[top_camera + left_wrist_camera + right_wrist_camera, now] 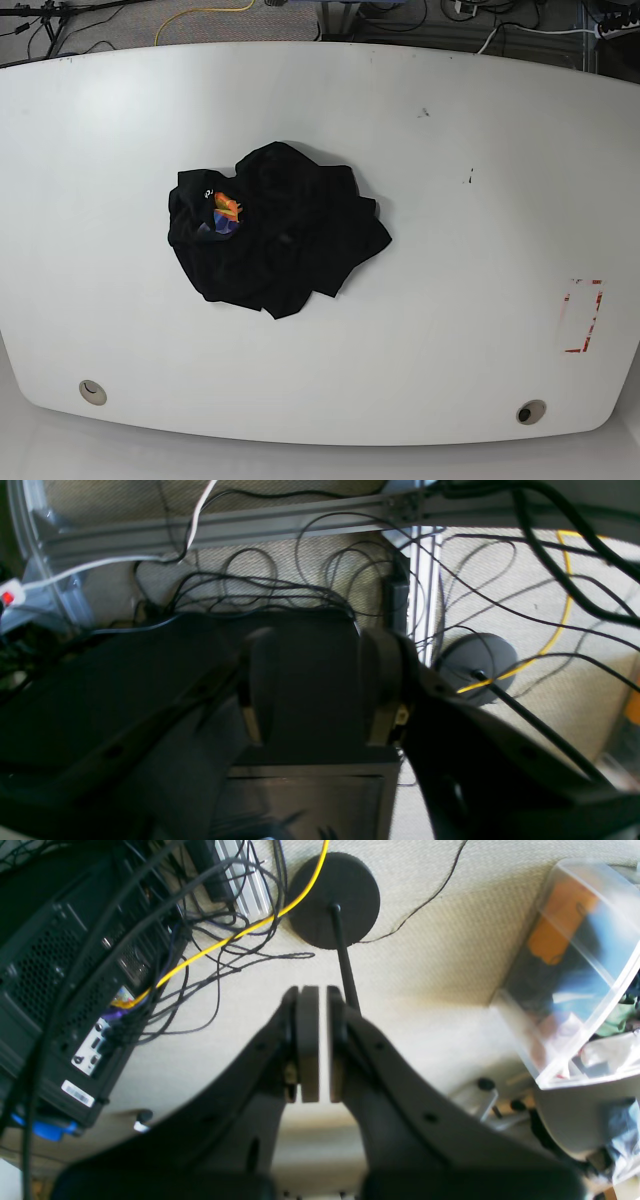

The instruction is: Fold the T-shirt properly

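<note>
T-shirt [270, 230]: black, crumpled in 1 heap on the white table [460, 200], left of table centre in the base view. Printed graphic [227, 212] faces up at the heap's left side. No arm reaches the table in that view; neither gripper is anywhere near the T-shirt.

Left gripper [320, 690]: left wrist view looks off the table toward the floor, over loose cables [260, 587] and an aluminium rail [240, 527]. Pads stand apart with a clear gap, about half spread. Nothing is pinched between them; dark equipment shows through the gap. No cloth is in this view.

Right gripper [318, 1050]: right wrist view also points at the floor, with a round black stand base [345, 890] beyond the tips and a computer case [55, 990] to the side. Pads are pressed nearly together, only a thin slit between, and hold nothing.
</note>
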Controlling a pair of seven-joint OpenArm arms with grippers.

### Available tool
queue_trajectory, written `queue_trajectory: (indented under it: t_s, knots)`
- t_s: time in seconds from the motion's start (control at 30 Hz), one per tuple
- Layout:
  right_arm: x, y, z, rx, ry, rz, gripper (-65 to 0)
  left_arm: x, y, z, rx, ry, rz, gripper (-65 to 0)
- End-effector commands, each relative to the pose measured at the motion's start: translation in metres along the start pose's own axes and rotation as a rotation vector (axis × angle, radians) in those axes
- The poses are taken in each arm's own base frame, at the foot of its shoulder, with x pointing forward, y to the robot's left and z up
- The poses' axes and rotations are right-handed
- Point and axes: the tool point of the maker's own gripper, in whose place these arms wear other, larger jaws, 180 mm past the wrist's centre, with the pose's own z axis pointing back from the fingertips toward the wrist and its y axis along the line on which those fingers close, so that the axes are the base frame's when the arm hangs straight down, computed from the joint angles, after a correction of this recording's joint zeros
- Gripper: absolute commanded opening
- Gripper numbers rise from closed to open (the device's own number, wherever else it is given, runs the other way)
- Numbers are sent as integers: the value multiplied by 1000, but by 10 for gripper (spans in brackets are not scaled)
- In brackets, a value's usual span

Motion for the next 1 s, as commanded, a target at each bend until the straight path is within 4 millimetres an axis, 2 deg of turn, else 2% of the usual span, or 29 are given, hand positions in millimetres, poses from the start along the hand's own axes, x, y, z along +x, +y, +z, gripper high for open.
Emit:
queue_trajectory:
  t_s: [0.0, 0.47, 0.73, 0.97]
  knots:
    - [-11, -6, 2, -13, 12, -4, -628, -5, 2, 3, 2, -5, -1, -403]
    - [-11, -6, 9, -8, -32, -3, -631, 8, -5, 6, -14, -48, -27, -387]
    - [-7, -9, 30, -3, -129, -1, -631, 15, 0, 26, -11, -131, -55, -395]
    - [-11, -12, 37, -5, -138, 6, -632, 23, -2, 35, -14, -172, -66, -401]
